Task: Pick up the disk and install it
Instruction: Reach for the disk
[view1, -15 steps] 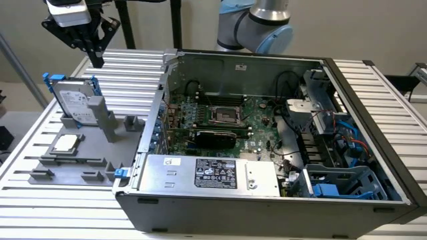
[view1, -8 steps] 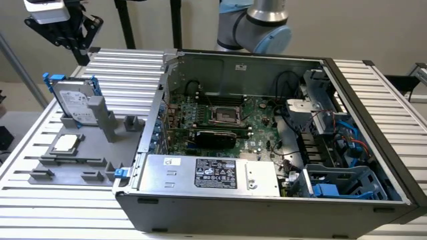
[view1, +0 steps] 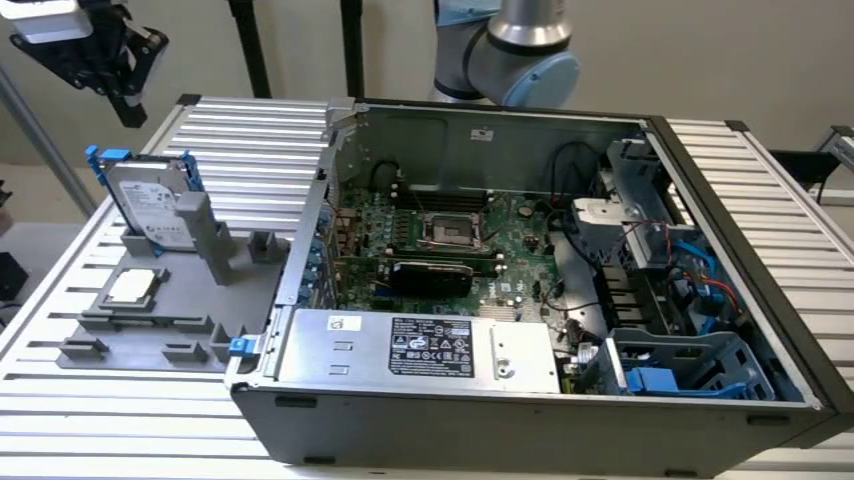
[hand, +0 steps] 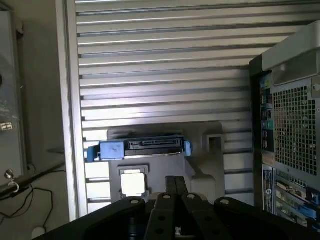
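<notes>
Ribbed metal table (view1: 747, 170). Disk (view1: 144, 205) upright on edge in grey holder (view1: 174, 320). Gripper (view1: 131, 108) high above holder, fingers together, empty. Risks: descending closed would strike disk's top edge and tip it; off-centre grab on blue rails could slip.

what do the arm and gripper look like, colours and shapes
The arm is built of rounded silver-grey tube sections with a light blue cap at a joint. The gripper is matte black, made of angular linked bars, and sits under a white block. In the wrist view its black bars carry round pivot pins.
</notes>
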